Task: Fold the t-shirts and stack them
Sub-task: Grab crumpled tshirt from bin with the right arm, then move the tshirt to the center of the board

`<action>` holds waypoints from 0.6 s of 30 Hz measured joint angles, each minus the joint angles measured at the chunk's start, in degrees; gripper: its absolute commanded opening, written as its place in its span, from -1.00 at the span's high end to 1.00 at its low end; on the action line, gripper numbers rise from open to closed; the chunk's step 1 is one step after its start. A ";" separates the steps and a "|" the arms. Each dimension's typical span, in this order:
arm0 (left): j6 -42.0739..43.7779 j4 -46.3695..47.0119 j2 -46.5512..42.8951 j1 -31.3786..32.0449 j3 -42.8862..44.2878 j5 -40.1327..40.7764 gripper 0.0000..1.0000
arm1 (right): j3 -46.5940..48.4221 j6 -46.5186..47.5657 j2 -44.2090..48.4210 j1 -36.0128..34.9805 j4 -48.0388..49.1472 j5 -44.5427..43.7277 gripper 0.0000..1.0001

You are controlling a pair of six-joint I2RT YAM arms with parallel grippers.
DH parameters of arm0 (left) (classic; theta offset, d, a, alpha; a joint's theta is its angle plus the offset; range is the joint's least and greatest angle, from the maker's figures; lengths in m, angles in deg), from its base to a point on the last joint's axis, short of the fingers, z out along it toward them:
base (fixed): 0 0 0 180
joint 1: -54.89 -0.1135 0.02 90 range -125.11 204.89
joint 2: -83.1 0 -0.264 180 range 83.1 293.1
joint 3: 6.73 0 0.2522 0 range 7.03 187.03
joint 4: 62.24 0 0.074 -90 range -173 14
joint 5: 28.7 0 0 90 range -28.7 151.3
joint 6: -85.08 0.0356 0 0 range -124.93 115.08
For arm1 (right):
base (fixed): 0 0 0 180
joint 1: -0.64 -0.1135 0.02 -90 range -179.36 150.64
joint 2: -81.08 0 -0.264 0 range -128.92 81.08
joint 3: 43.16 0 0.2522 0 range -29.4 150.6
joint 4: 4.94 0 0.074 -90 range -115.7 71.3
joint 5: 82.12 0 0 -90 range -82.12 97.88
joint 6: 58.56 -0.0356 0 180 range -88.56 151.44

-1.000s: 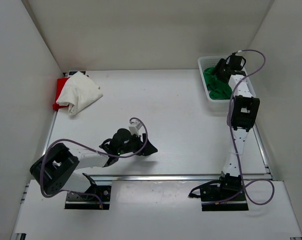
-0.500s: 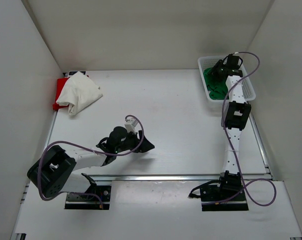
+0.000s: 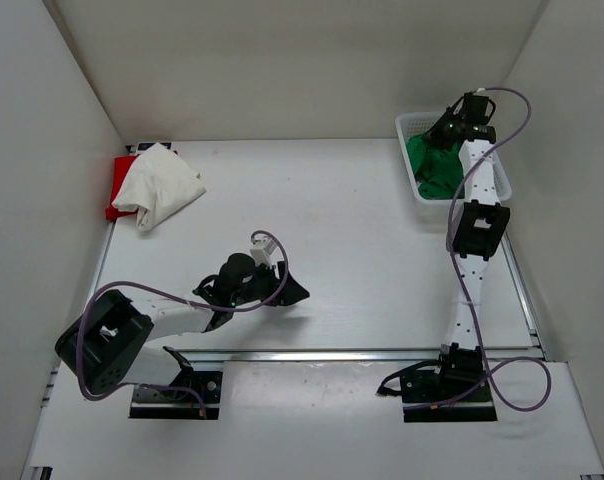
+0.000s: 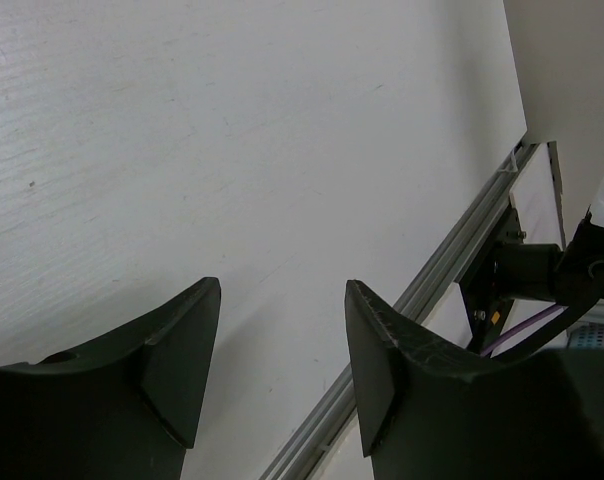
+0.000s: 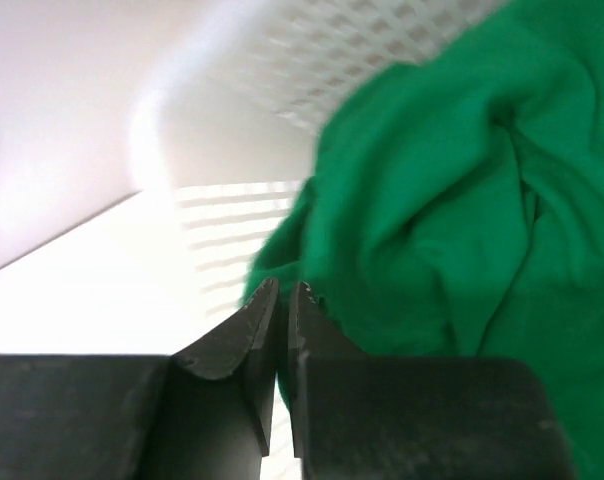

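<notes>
1. The right gripper point(image 5: 282, 292) is clenched. In its wrist view the two fingers stand almost together, with only a thin slit between them.
2. Its tips sit at the edge of the green shirt point(image 5: 452, 180). The cloth lies right beside one finger, but I cannot tell whether any fold is pinched between the two.
3. The green shirt lies crumpled in the basket point(image 3: 406, 127) at the far right corner of the table point(image 3: 362, 220). It fills the basket's left half, and the mesh wall shows behind the cloth in the wrist view.
4. From above, the right arm stretches from its base to the basket, with its wrist bent over the shirt.
5. The left gripper point(image 4: 282, 290) is released. Its fingers stand well apart, with only bare table showing between them.
6. It hangs over the near middle of the table, close to the front rail point(image 4: 432, 290).
7. The white shirt point(image 3: 164, 185) lies in a loose bundle at the far left corner.
8. It rests on the red shirt point(image 3: 115, 195), of which only a strip shows along the left side.
9. These two shirts are well apart from both grippers and from the basket.
</notes>
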 measured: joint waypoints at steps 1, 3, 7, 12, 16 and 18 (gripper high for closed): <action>0.02 -0.04 -0.02 -0.22 0.00 -0.04 -0.26 | 0.00 0.33 1.22 0.00 -0.63 -0.04 1.00; 0.02 -0.42 -0.33 -0.92 0.02 -0.31 -0.24 | -0.02 1.07 4.55 -0.04 -1.88 -0.07 1.00; -0.22 -1.73 -2.03 -3.82 0.94 -1.18 -0.21 | -0.02 2.38 14.49 -0.31 -3.43 1.03 1.00; -1.07 -2.84 -6.25 -8.09 3.19 -2.56 -0.20 | 0.00 2.58 31.04 -2.47 -1.81 6.23 1.00; -2.60 -3.54 -12.37 -11.80 3.21 -3.04 -0.20 | -0.94 0.85 43.93 -6.38 3.82 13.14 1.00; -3.30 -3.93 -15.39 -13.92 3.10 -3.26 -0.23 | -2.89 0.44 49.68 -9.18 7.37 15.43 1.00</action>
